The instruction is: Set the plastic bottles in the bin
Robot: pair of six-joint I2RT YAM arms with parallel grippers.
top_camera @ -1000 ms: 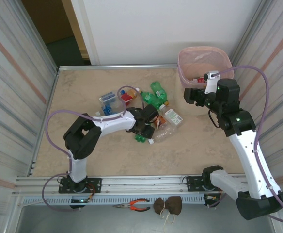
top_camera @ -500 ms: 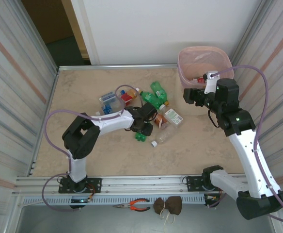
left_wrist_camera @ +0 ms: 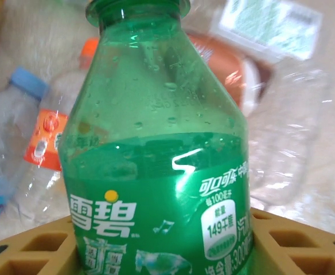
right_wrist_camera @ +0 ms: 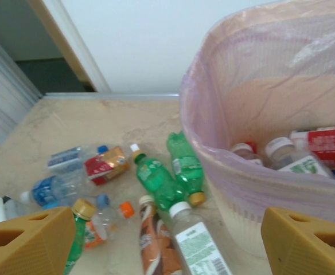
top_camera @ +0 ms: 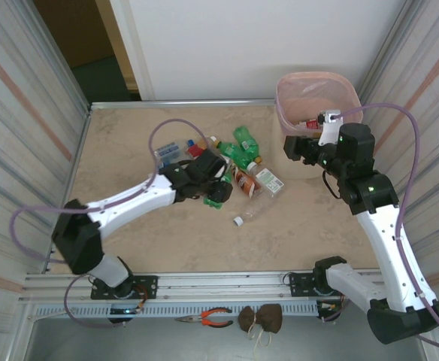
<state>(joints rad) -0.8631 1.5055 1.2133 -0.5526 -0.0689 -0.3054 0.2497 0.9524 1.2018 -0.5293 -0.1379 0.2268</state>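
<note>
The left gripper (top_camera: 216, 189) clamps a green bottle (left_wrist_camera: 156, 143) at the centre of the top view, among other bottles (top_camera: 267, 180) lying on the table (top_camera: 129, 135). The right gripper (top_camera: 301, 147) stands wide beside the pink bin (top_camera: 316, 77) at upper right, which has bottles inside.

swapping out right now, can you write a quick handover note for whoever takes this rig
Left gripper: shut on a green bottle at the pile.
Right gripper: open, empty, beside the bin.
Done: several bottles lie in the bin.
To do: bin the held one, then the loose bottles on the table.
</note>
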